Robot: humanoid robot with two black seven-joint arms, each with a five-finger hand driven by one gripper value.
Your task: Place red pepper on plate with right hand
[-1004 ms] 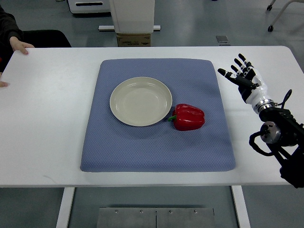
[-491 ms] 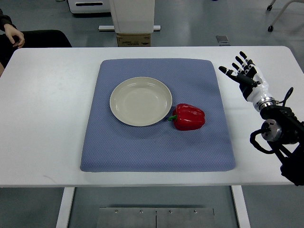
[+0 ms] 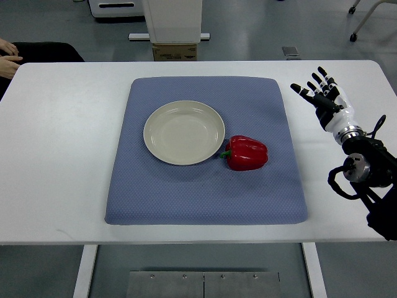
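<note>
blue mat (image 3: 205,186) on white table (image 3: 62,161) | person's hand (image 3: 7,51) far-left edge

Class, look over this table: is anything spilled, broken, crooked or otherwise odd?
Nothing stands out. The plate sits empty on the blue mat, the red pepper lies whole beside it, and the right hand is open, off the mat.

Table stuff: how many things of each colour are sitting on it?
Red: 1, the pepper
Cream: 1, the plate
Blue: 1, the mat
Total: 3
</note>
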